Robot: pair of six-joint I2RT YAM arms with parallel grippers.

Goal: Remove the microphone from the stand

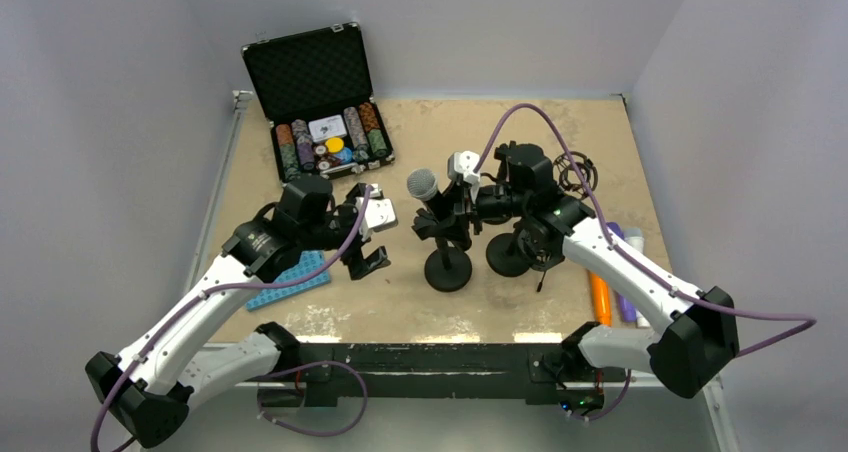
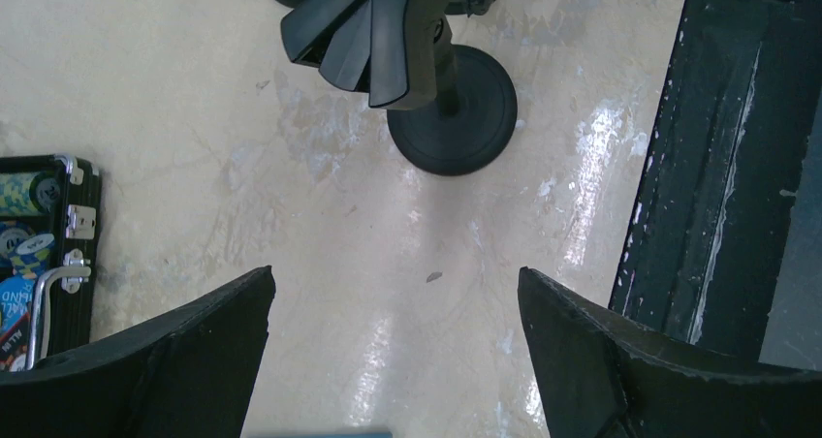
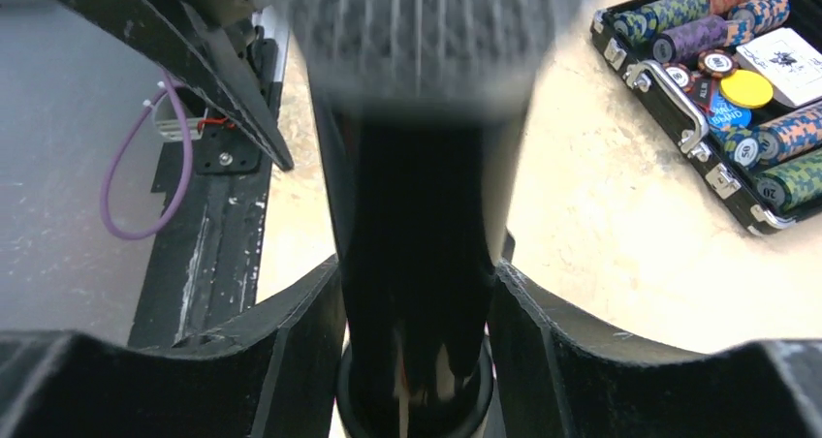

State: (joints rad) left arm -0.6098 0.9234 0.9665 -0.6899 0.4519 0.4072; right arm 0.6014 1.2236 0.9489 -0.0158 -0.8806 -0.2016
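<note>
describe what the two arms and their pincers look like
Both arms have white shell links with black joints and bases: left arm, right arm. A purple cable loops along each. The left pincer and right pincer have broad, matte black fingers with tapered tips.

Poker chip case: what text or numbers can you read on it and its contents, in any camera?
"20": patterned chip in the poker chip case, right wrist view.
"50", probably: neighbouring chip, small.
"SMALL BLIND", probably: blue button, blurred.
"ALL IN": dark red-and-black piece, right wrist view.
White card: print too small to read.
Microphone: no text visible.
</note>
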